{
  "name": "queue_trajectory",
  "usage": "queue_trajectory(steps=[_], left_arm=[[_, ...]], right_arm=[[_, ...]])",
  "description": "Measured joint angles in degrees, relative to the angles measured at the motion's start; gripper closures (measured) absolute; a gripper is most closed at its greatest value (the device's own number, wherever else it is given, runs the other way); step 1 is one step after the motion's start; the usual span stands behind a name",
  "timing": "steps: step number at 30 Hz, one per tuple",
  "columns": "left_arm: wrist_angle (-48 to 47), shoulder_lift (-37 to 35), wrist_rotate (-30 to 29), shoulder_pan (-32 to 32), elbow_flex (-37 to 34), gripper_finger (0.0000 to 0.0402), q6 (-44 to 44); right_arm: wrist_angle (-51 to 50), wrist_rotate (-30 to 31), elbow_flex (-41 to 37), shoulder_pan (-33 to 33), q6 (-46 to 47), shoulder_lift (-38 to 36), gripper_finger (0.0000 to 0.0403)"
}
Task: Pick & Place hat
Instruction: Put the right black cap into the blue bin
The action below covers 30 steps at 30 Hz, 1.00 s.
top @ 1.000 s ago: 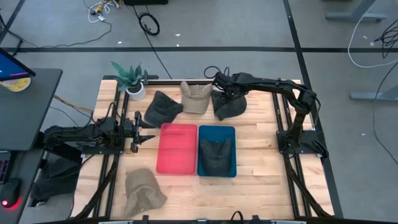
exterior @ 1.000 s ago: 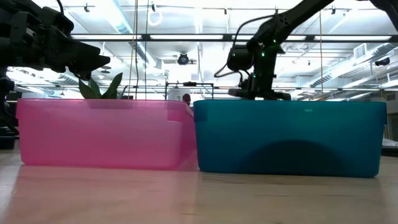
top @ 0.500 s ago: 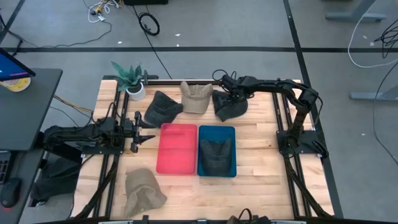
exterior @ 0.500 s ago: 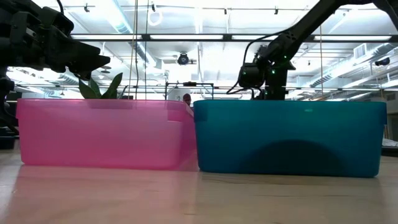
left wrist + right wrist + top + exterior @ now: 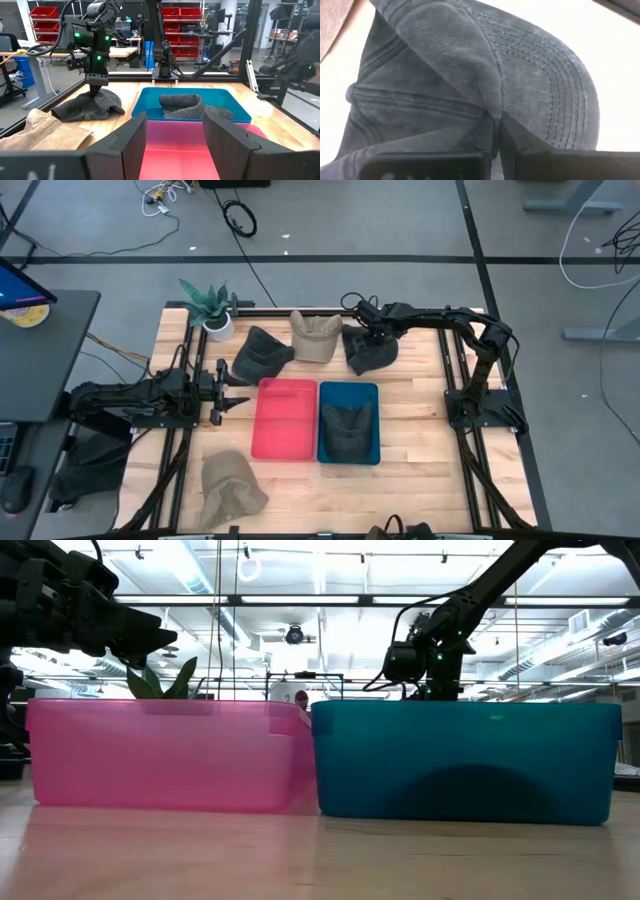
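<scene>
A dark grey hat (image 5: 370,352) lies on the table at the far side, right of a tan hat (image 5: 315,336). My right gripper (image 5: 364,330) stands over the grey hat's far part, shut on its cloth (image 5: 470,75); the left wrist view shows it coming down onto that hat (image 5: 87,106). Another dark hat (image 5: 348,430) lies inside the blue bin (image 5: 372,390). My left gripper (image 5: 226,385) waits open, left of the pink bin (image 5: 285,418), with nothing between its fingers (image 5: 127,142). My right gripper pinches a raised fold of the grey hat's cloth (image 5: 492,107) between its two fingers (image 5: 484,139), where the crown meets the stitched brim (image 5: 555,100). The fingers come from above, pointing down. The hat still lies on the table.
A second dark grey hat (image 5: 260,352) lies left of the tan one, and another tan hat (image 5: 230,485) at the near left. A potted plant (image 5: 208,308) stands at the far left corner. The two bins stand side by side mid-table.
My right gripper has moved a little toward the table's near edge and down onto the dark grey hat, and its fingers have shut on the hat's cloth. The hat lies where it was.
</scene>
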Motion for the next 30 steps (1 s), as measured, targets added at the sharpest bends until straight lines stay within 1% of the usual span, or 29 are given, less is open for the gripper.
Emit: queue_trajectory(steps=[5,10,14,19,22,30], left_arm=[[0.00,-0.02,0.00,0.01,-0.02,0.0204,0.00],[0.00,0.00,0.00,0.02,0.00,0.0204,0.00],[0.00,0.00,0.00,0.02,0.00,0.0204,-0.02],[-0.01,-0.01,0.00,0.01,-0.01,0.0204,0.00],[0.00,0.00,0.00,0.02,0.00,0.0204,0.00],[0.00,-0.02,0.00,0.01,-0.01,0.0204,0.00]], right_arm=[[-0.22,0.42,-0.19,-0.09,-1.90,-3.98,0.0398],[0.00,0.30,-0.16,0.17,-4.92,-11.31,0.0401],[-0.31,-0.39,-0.14,2.23,-10.10,-17.51,0.0401],[-0.24,-1.15,-0.08,7.40,-13.12,-24.60,0.0402],[-0.50,-1.09,-0.05,11.97,-15.21,-27.09,0.0402],[0.14,-1.09,-0.05,25.89,-22.90,-27.86,0.0403]])
